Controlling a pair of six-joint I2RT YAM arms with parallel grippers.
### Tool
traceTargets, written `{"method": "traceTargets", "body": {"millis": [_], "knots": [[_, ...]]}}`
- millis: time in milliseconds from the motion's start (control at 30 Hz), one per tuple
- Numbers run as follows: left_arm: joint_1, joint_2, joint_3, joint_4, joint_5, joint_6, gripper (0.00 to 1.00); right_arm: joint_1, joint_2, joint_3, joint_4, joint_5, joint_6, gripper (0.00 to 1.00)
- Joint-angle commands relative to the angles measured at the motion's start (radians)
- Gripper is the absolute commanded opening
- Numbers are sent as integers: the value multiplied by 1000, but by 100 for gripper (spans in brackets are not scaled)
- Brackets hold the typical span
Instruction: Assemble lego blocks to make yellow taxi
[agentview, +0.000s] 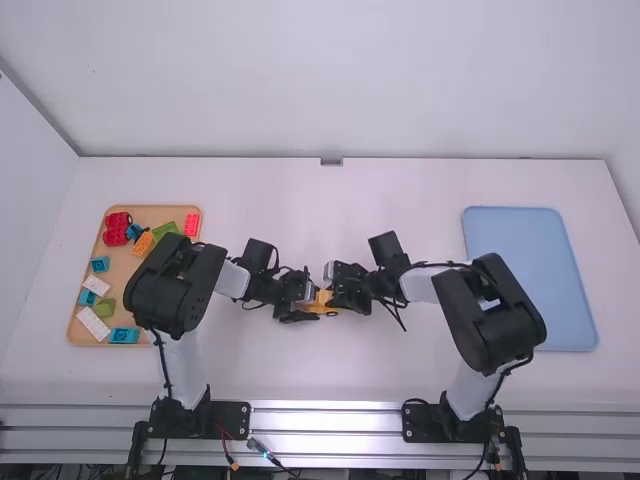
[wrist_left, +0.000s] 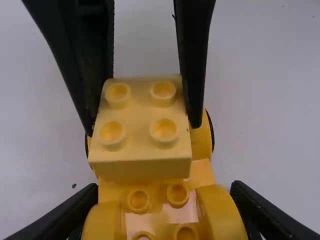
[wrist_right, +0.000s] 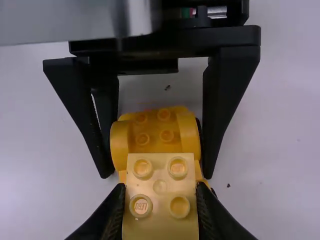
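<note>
One pale-yellow, four-studded plastic block is clamped by the black right tool over the orange-yellow plastic car body, held by the black left tool mid-way along the white tabletop.

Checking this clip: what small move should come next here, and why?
Probably a gentle downward press by the right gripper on the pale yellow block. It grips that block over part of the darker yellow car base, while the left gripper braces the base from both sides. Whether the block is already fully seated, I can't tell.
</note>
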Motion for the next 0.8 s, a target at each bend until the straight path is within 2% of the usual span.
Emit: {"method": "traceTargets", "body": {"millis": [0,200,533,767], "knots": [[11,12,13,-6,22,15,67,0,14,1,-8,26,3,0],[14,12,13,-10,18,15,65,-3,13,1,-24,40,-52,0],[14,12,13,-10,19,15,66,-89,12,1,-90,-68,-163,0],[3,12,13,-10,18,15,66,-61,12,3,-61,-66,-136,0]]}}
